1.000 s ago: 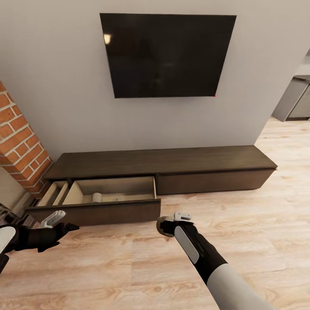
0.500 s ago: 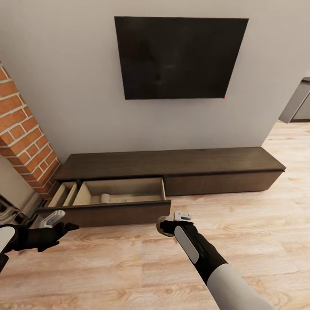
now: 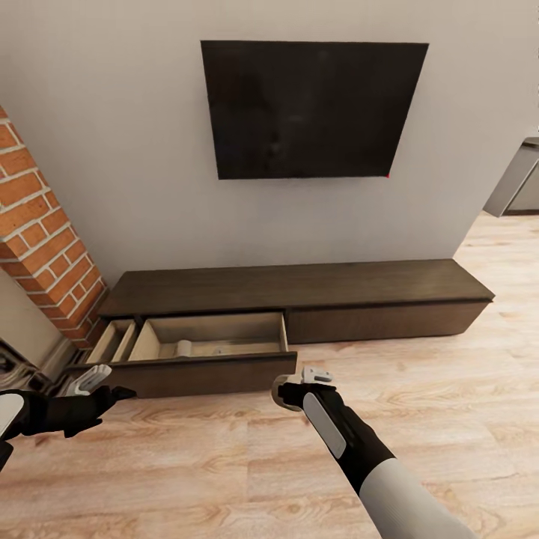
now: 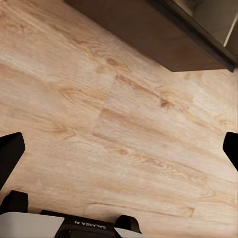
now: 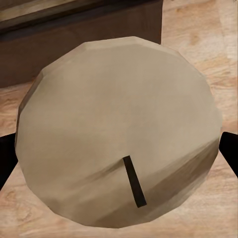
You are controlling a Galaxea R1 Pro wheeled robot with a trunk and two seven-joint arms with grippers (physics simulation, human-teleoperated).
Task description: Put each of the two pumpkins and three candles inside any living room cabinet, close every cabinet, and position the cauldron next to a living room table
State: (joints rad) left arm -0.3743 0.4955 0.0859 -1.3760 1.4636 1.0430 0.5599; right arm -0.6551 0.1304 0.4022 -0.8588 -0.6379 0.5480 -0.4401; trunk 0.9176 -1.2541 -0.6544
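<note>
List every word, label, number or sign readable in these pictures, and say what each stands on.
"GALAXEA AI", printed upside down on the black part of the left gripper, in the left wrist view; the letters are small and partly blurred.
No text on the TV, the cabinet or the candle held in the right gripper.

Grey-beige candle (image 5: 119,134) in right end effector (image 3: 288,389); cabinet (image 3: 299,296) drawer open.

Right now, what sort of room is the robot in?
Most likely a living room: a dark flat screen hangs on the wall above a long low cabinet with one drawer open, on a pale wood floor.
</note>
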